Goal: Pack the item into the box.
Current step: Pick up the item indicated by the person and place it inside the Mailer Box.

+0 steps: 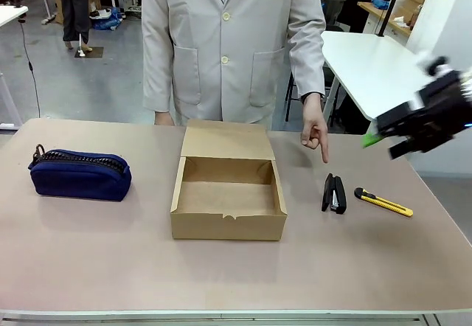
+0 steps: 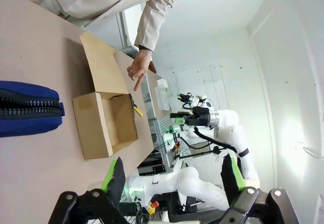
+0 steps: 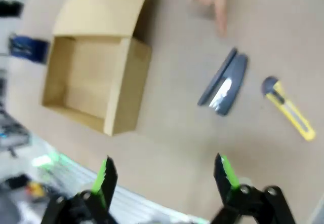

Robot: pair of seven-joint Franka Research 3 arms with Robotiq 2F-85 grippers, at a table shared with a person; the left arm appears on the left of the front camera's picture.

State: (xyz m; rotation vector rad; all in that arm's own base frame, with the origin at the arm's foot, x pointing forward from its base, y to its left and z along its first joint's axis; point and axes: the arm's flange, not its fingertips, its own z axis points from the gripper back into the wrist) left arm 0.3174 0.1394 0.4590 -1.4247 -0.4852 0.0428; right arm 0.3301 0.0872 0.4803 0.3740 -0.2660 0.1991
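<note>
The black stapler (image 1: 333, 193) lies on the table to the right of the open brown cardboard box (image 1: 228, 193), whose flap lid stands back toward the person. The person's hand (image 1: 315, 130) points a finger down at the stapler. My right gripper (image 1: 380, 138) hovers open above the table's right side, nothing between its fingers. In the right wrist view the stapler (image 3: 224, 82) lies ahead of the open right gripper (image 3: 164, 176), with the box (image 3: 91, 79) to its left. My left gripper (image 2: 172, 176) is open and empty, with the box (image 2: 104, 117) in front of it.
A yellow-and-black utility knife (image 1: 383, 202) lies just right of the stapler. A navy zippered pouch (image 1: 80, 173) rests at the table's left. The person in a light coat (image 1: 232, 42) stands at the far edge. A white table (image 1: 369, 64) stands behind on the right.
</note>
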